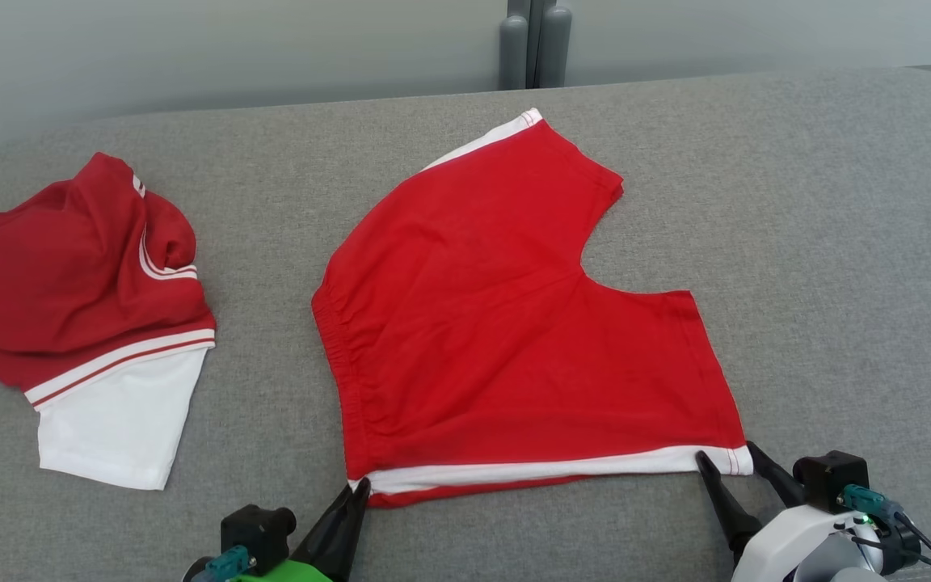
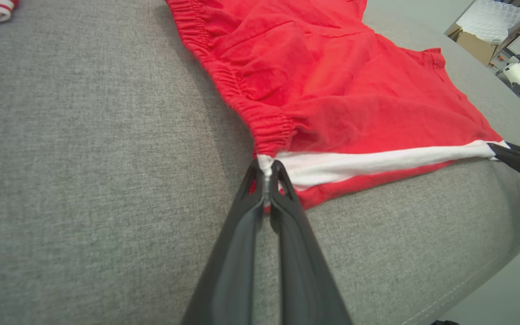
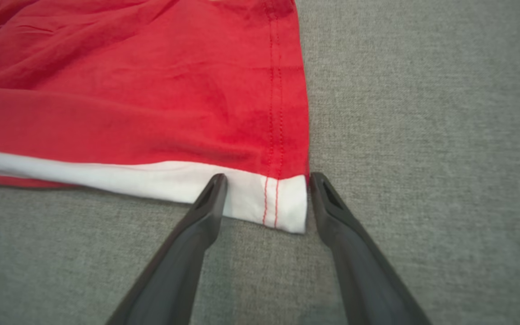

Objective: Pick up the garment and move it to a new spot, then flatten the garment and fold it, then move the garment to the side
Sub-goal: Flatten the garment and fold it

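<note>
Left fingers (image 2: 248, 212) clamped on garment (image 1: 514, 323) corner; right fingers (image 3: 197, 221) apart, straddling opposite corner.

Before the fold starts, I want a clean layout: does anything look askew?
The red shorts lie flat, but a red underlayer peeks past the white stripe at the near edge. The other garment, far left, lies crumpled.

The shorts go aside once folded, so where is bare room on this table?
Widest bare patch: the grey table right of the red shorts, out to its right edge. A narrower lane runs between the shorts and the crumpled garment, and a strip lies behind both. Crowded: the near edge, where the left gripper and right gripper meet the shorts' hem.
</note>
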